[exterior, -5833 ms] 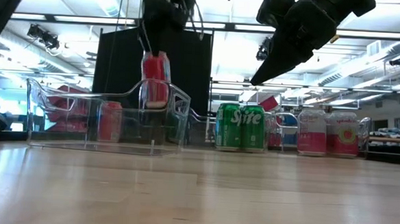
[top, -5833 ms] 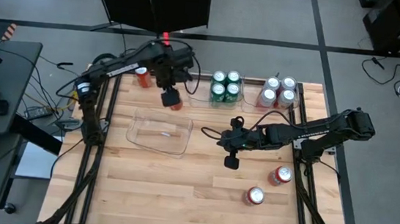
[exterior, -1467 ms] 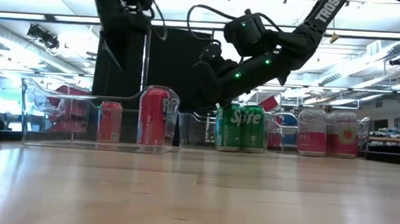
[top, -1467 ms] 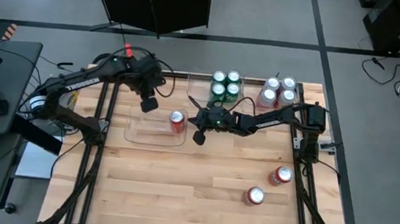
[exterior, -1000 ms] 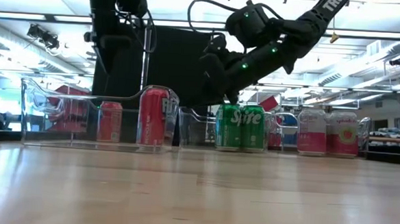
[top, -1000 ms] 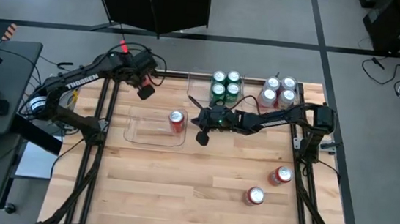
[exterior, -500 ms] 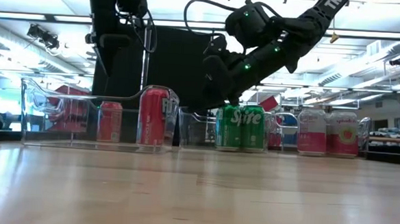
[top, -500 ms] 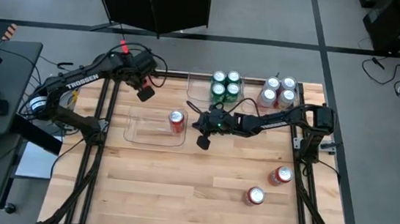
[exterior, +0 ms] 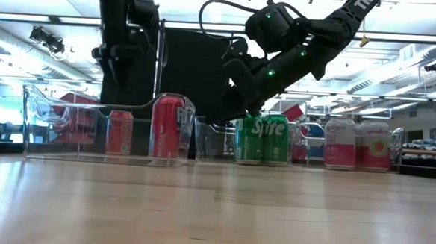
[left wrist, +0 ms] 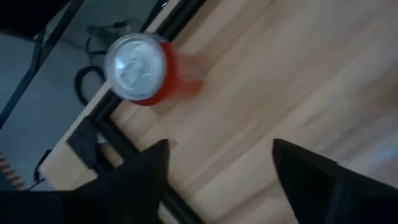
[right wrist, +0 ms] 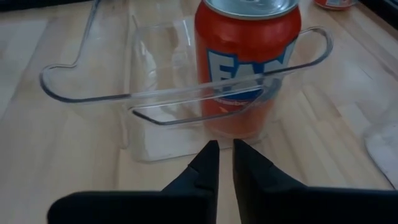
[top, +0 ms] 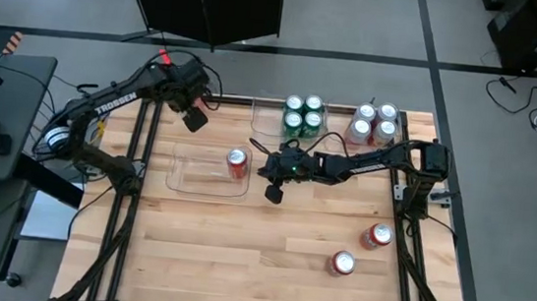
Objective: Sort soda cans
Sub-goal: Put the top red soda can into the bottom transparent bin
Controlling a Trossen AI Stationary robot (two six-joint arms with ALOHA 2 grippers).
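A red soda can (left wrist: pixel 141 70) with a silver top stands upright on the wooden table (left wrist: pixel 298 74), near its edge, where a dark frame rail (left wrist: pixel 124 140) runs along the boards. Past the edge lies grey floor with a black cable (left wrist: pixel 87 78). The left gripper (left wrist: pixel 221 165) hangs above bare wood, its two dark fingers (left wrist: pixel 146 171) spread wide apart with nothing between them.

A pale wooden plank worktop (top: pixel 238 256) on a black metal frame is seen from above. A clear rectangular plastic bin (top: pixel 190 175) lies on its left half, with one upright red soda can (top: pixel 237 162) inside at its right end, and another red soda can (top: pixel 190 101) stands at the far left corner. Along the far edge, four green soda cans (top: pixel 302 116) and four silver-white and red soda cans (top: pixel 373 123) are grouped in clear bins, while two loose red cans (top: pixel 375 236) (top: pixel 340 264) are placed near the right front.
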